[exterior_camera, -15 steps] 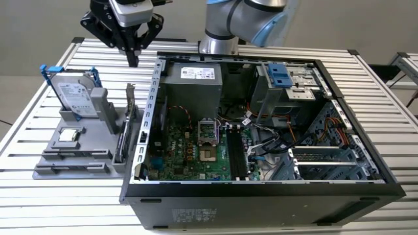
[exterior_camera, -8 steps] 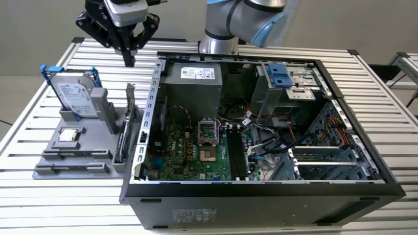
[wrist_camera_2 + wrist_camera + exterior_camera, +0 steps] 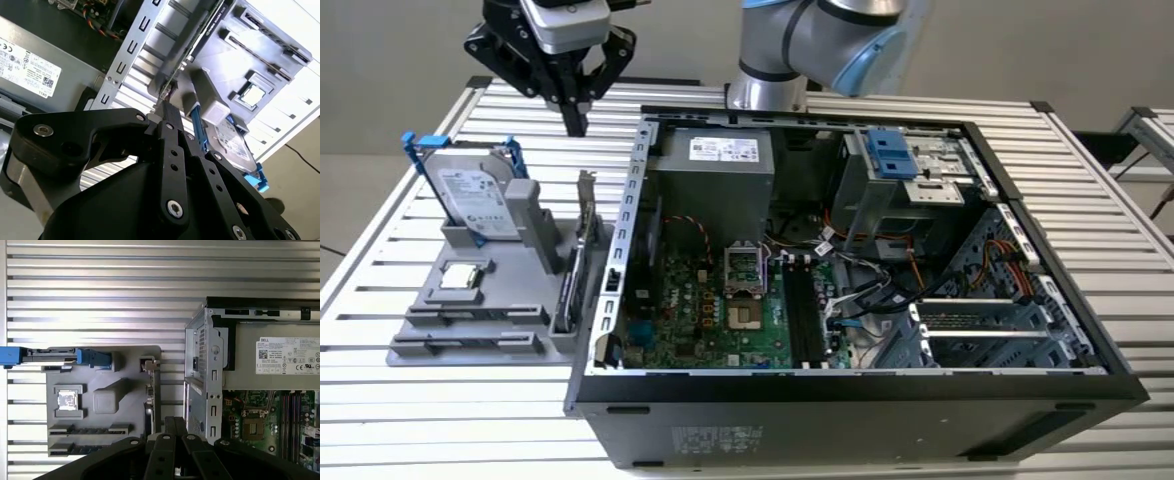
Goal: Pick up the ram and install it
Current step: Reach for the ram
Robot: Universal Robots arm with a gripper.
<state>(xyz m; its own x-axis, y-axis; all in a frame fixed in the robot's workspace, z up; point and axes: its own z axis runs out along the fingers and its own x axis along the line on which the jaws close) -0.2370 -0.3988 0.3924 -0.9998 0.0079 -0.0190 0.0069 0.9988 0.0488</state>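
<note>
On the tabletop [image 3: 440, 410], beside the open computer case [image 3: 854, 410], the grey holder [image 3: 507, 300] seems to keep the ram [image 3: 87, 430] edge-up in a front slot; the tool [image 3: 574, 128], fingers pinched together empty, should open and centre squarely across that thin board

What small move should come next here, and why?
Probably shift the gripper sideways over the grey fixture toward the ram. The shut gripper holds nothing and hangs above the green card, beside the hard drive, while the ram seems to sit edge-on in a slot at the fixture's other end.
</note>
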